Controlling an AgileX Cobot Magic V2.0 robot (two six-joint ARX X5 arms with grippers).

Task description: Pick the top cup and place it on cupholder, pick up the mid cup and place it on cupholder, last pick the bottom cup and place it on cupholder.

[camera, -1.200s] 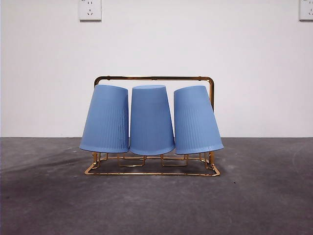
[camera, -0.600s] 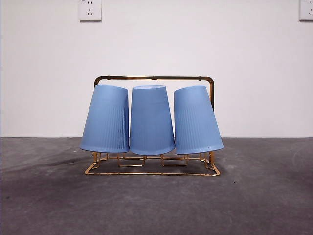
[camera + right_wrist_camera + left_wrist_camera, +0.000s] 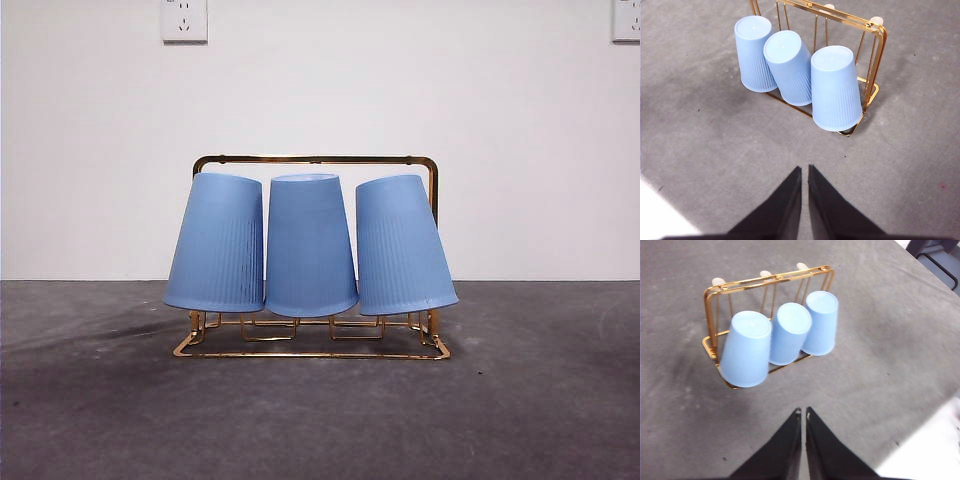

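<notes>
The gold cupholder stands on the grey desk, its arch handle rising behind three light blue ribbed cups that hang upside down on its prongs in a row. In the front view the left cup leans right, the middle cup sits nearly upright, and the right cup leans left; neighbouring cups touch or nearly touch at their rims. No crack can be made out on any of them, so I cannot tell which is the top cup. White prong tips show on the far row of the rack, bare of cups. The left gripper hovers above the desk, apart from the rack, jaws pressed together. The right gripper also hovers clear of the cups, jaws closed on nothing.
</notes>
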